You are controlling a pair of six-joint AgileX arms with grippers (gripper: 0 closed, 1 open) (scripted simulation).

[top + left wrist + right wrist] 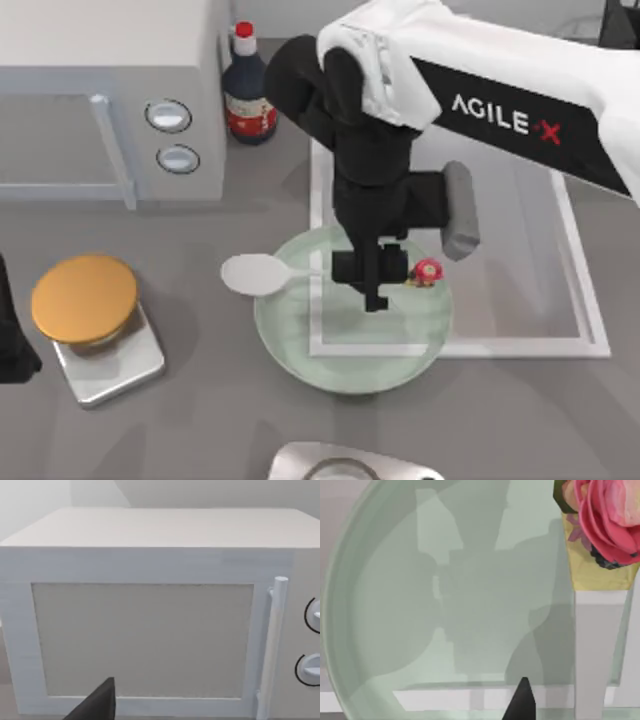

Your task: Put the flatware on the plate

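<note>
While the right arm reaches over the desk, the scene reads as follows.

Landmark: the pale green glass plate (300, 345) lies on the grey desk (200, 420), its far half resting over the near left corner of a white-framed clear mat (520, 345).

Spoon: the white spoon (255, 273) is held over the plate's left rim; its round bowl hangs outside the plate on the left, the thin handle runs across the plate toward the right, and the red-pink knob sits over the plate near its right rim.

Right wrist view: the knob looks like a pink rose on a yellow collar, above the plate's glass (395, 645); the spoon (600, 545) is close to the camera.

Right pincer: the right pincer (372, 290) hangs straight over the plate's middle, at the spoon's handle just left of the knob. It grips the handle.

Left arm: parked well left of the plate, at the desk's left edge, facing the microwave (150, 630).

Left pincer: a single dark fingertip (97, 705) shows; I cannot tell its state.

Other things: an orange disc on a square steel base (95, 320) stands left of the plate; a dark sauce bottle (248, 90) with a red cap stands beyond the plate, beside the microwave; a steel object (350, 462) lies on the near side of the plate.
</note>
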